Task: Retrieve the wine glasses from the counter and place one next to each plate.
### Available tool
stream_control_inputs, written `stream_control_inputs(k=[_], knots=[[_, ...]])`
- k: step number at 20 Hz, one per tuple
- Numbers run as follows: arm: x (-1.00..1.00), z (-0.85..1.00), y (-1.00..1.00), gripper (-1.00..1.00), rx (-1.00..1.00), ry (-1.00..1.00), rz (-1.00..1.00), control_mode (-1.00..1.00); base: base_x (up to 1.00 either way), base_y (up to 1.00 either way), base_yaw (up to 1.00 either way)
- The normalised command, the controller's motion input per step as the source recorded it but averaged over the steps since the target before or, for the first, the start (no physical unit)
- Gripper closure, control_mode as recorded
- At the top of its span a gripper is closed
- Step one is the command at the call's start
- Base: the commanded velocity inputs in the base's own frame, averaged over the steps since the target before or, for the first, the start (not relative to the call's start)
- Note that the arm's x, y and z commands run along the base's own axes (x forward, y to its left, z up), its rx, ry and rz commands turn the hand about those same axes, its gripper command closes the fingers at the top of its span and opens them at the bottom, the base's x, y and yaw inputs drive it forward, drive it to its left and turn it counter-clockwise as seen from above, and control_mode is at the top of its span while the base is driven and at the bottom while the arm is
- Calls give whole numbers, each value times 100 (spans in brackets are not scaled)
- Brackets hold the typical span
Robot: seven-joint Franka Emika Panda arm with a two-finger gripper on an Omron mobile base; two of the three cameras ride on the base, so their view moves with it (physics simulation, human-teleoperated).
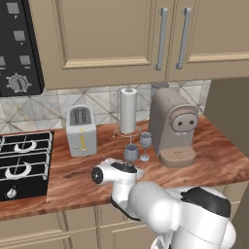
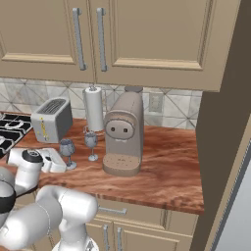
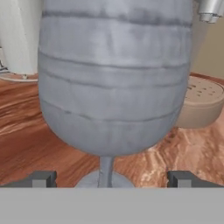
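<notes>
Two blue-grey wine glasses stand upright on the reddish-brown counter, in front of the paper towel roll. The nearer glass has my gripper right at it. In the hand view its bowl looms large and my gripper is open, one fingertip on each side of the stem and apart from it. The farther glass stands just right of and behind the nearer one. Each plate is out of view.
A beige coffee machine stands just right of the glasses. Behind them is a paper towel roll, with a toaster to the left and a stove beyond it. Upper cabinets hang overhead. A tall panel bounds the counter's right end.
</notes>
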Motion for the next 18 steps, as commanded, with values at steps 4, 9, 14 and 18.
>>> stream_control_inputs(k=[4, 9, 14, 18], knots=[[11, -8, 0, -100, 0, 1, -9, -100, 0, 0, 0], [8, 0, 0, -100, 0, 0, -6, -100, 0, 0, 0], [7, 0, 0, -100, 0, 0, -4, -100, 0, 0, 0], [10, -4, 0, -100, 0, 0, -1, -100, 0, 0, 0]])
